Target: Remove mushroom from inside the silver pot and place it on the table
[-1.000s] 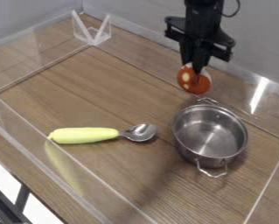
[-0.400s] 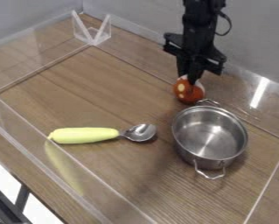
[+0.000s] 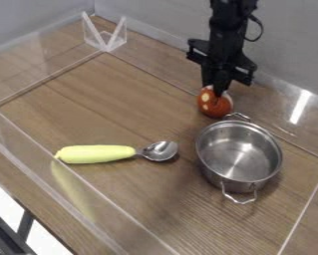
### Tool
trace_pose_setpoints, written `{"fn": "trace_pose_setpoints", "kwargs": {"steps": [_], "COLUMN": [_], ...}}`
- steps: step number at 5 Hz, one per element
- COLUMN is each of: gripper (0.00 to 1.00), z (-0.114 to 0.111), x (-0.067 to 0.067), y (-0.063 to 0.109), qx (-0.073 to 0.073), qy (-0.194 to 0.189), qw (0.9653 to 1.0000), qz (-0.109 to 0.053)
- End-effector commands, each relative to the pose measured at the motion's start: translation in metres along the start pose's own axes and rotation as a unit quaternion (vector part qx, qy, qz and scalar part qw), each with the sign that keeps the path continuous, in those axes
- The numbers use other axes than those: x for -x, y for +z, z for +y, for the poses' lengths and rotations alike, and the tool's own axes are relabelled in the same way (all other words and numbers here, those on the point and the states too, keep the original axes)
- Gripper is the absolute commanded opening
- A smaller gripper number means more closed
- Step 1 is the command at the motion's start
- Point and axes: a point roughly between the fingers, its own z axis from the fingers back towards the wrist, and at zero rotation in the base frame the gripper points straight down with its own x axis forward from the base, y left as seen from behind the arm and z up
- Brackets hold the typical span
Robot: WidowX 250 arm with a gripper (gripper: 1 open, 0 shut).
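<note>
The mushroom (image 3: 216, 102), red-orange cap with a pale stem, sits low at the table (image 3: 108, 110) just behind the silver pot (image 3: 238, 153). My black gripper (image 3: 222, 85) points straight down and is shut on the mushroom's top. Whether the mushroom touches the wood I cannot tell. The pot stands upright at the right front, and its inside shows only bare metal.
A yellow-handled spoon (image 3: 115, 153) lies left of the pot. Low clear plastic walls (image 3: 28, 95) edge the table, and a clear folded stand (image 3: 106, 35) sits at the back left corner.
The gripper has come down and slightly back-left with the mushroom over the last second; since the later earlier frame it has hardly moved. Pot and spoon have stayed put.
</note>
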Motion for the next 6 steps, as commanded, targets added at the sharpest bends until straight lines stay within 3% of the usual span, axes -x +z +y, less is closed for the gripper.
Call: {"fn": "trace_pose_setpoints", "kwargs": {"steps": [1, 6], "gripper": [0.00, 0.00], "z": [0.015, 0.027], "x": [-0.015, -0.028], "y": [-0.010, -0.043], "qx": [-0.009, -0.017], "qy": [0.009, 0.006], "qw": [0.9998, 0.9998], "qz": [-0.015, 0.007]}}
